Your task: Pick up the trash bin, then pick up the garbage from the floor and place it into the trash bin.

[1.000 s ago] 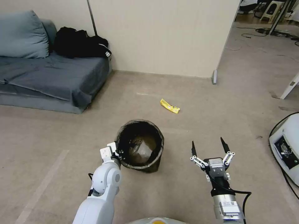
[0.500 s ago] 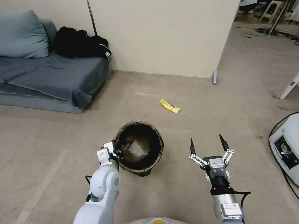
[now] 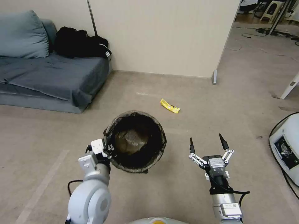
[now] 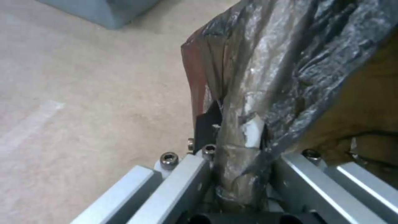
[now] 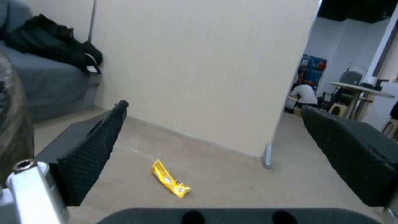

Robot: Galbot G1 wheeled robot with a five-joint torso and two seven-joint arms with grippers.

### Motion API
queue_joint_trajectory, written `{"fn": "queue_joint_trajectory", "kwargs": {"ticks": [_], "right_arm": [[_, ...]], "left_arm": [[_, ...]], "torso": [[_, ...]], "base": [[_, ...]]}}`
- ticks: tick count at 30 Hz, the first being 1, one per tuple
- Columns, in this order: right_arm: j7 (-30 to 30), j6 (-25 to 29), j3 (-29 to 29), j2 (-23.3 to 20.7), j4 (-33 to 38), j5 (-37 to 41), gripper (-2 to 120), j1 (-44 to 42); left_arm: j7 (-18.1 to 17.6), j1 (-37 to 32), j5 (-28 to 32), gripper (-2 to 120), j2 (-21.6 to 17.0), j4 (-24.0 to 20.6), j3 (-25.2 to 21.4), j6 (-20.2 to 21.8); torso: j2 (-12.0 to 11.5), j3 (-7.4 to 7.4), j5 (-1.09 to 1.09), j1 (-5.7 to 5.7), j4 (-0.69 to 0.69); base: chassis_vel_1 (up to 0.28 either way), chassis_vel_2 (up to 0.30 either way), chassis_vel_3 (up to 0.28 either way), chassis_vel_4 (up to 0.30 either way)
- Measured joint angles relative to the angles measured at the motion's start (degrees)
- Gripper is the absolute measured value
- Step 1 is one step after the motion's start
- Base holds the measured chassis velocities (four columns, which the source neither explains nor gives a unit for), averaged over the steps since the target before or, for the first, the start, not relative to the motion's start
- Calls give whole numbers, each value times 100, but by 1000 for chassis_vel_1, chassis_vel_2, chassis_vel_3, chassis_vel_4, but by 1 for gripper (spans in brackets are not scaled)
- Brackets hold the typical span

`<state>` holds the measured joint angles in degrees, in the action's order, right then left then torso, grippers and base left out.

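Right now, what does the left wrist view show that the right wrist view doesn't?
Left wrist view alone: the left gripper shut on the trash bin's bag-lined rim. Right wrist view alone: the open right gripper, the yellow wrapper on the floor beyond it, the black clothes. Both share the beige floor, the grey sofa and part of the bin's bag.

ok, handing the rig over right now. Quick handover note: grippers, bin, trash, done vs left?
Left gripper: shut on the trash bin, clamping its bag-lined rim on the robot's left side.
Right gripper: open, empty, to the right of the bin.
Yellow wrapper: on the floor beyond the bin, in front of the wall.
Done: bin gripped.
Left: pick up the wrapper and drop it in the bin.
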<state>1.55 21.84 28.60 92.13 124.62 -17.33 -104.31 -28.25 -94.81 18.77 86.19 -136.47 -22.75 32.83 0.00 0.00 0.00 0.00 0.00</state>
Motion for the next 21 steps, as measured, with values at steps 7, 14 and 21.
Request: {"fn": "queue_joint_trajectory", "kwargs": {"ticks": [7,14,21], "right_arm": [[-73,1,-37,0,-42,188,100,-5],[-142,-18,-39,0,-42,231,100,-13],[-195,-15,-41,0,-46,236,100,-23]], "left_arm": [[43,-454,-379,0,118,-43,57,-441],[26,-567,-406,0,80,-32,15,-461],[-69,-568,-313,0,72,-9,-39,-324]], "torso": [[0,0,0,0,0],[0,0,0,0,-1],[0,0,0,-1,-1]], "base": [[0,0,0,0],[0,0,0,0],[0,0,0,0]]}}
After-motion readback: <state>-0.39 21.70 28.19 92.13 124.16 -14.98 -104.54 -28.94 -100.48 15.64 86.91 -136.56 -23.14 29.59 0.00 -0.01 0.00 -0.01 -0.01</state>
